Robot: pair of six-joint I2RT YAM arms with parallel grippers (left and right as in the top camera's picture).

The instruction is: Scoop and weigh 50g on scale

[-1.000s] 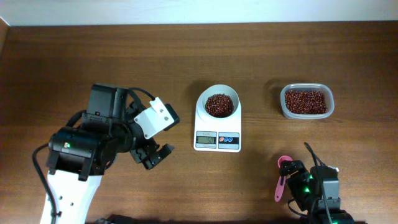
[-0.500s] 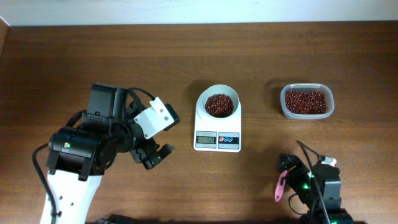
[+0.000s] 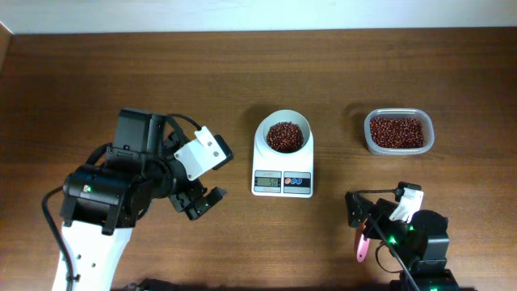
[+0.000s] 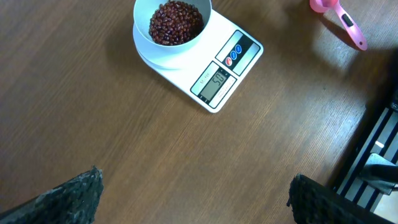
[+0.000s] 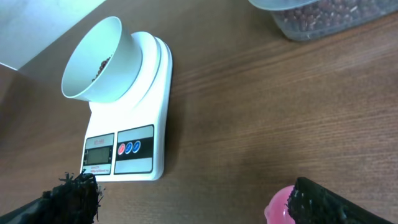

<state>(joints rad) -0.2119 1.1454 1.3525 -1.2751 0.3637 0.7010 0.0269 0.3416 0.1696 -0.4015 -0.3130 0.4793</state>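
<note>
Since the scoop (image 4: pixel 345 23) lay free at near right and the left gripper (image 3: pixel 203 204) and right gripper (image 5: pixel 193 208) gaped wide and empty, weighing was judged done, only the display (image 4: pixel 216 83) on the scale (image 3: pixel 282 166) needing confirmation.

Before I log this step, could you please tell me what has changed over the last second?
The right gripper swung left, jaws open and empty, and now sits over the bowl end of the pink scoop, which lies on the table where it was. The left gripper, the scale with its beans and the bean tub have not moved.
</note>
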